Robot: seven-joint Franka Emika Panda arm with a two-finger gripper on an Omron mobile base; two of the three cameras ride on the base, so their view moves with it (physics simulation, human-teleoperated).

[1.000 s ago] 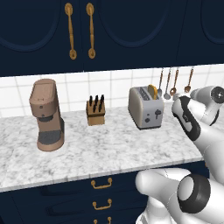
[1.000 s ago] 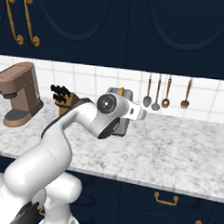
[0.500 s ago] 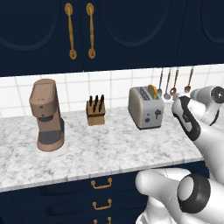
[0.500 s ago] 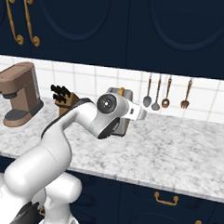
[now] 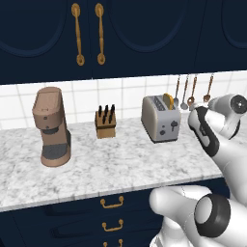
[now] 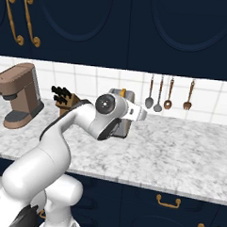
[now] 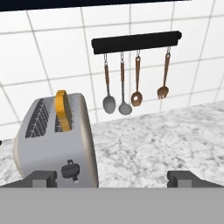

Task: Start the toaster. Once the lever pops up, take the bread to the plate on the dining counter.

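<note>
The silver-grey toaster (image 5: 160, 118) (image 7: 57, 142) stands on the marble worktop near the tiled wall. A golden slice of bread (image 7: 63, 110) (image 5: 168, 101) sticks up from the slot nearer the hanging utensils. Small dark controls (image 7: 70, 169) sit on the toaster's narrow face; I cannot tell which one is the lever. My gripper (image 7: 113, 179) hovers a short way in front of that face and to its right. It is open and holds nothing, and its left fingertip (image 7: 41, 178) lines up with the toaster's front. The plate and the dining counter are out of view.
A brown coffee machine (image 5: 51, 128) and a knife block (image 5: 105, 121) stand left of the toaster on the worktop (image 5: 120, 164). Several utensils hang from a black rail (image 7: 135, 42) on the wall. Navy cabinets hang above, and gold-handled drawers (image 5: 112, 202) sit below.
</note>
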